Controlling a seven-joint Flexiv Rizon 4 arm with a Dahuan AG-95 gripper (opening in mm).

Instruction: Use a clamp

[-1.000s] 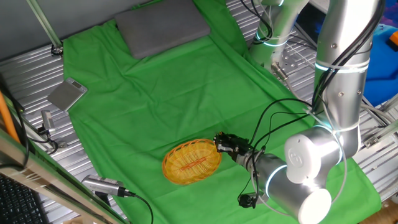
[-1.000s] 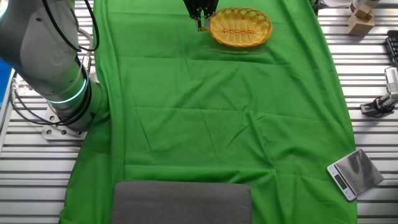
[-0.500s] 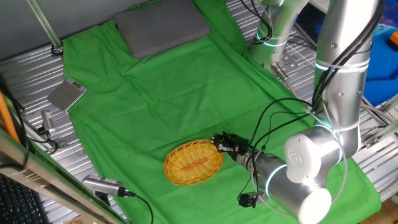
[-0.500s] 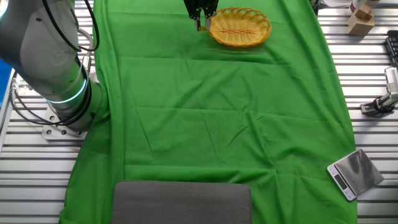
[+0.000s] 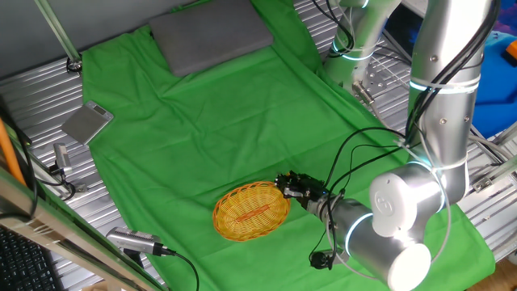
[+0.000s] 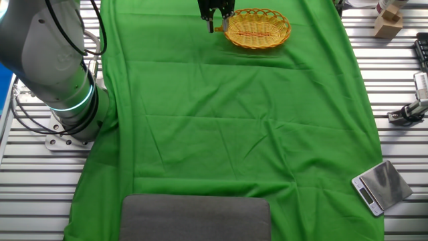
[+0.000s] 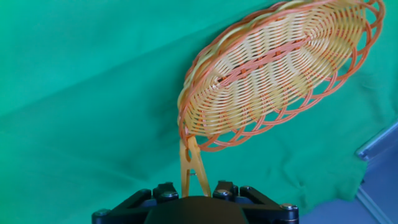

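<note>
Open green cloth (image 6: 227, 134) is stretching across the middle of the table, giving wide passage between the grey pad (image 6: 195, 217) at one end and the basket (image 6: 257, 29) at the other. The basket is blocking the way just ahead of the gripper (image 7: 194, 186). A scale (image 6: 379, 187) is sitting off the cloth's corner.

Your clamp (image 7: 189, 163) is showing best in the hand view: a small yellow-orange plastic clip, A-shaped, its two prongs spreading toward the camera. Its narrow tip is biting the near rim of the oval wicker basket (image 7: 277, 65), which is sitting flat. In one fixed view it's just a small yellow-orange piece between the gripper's fingers.
</note>
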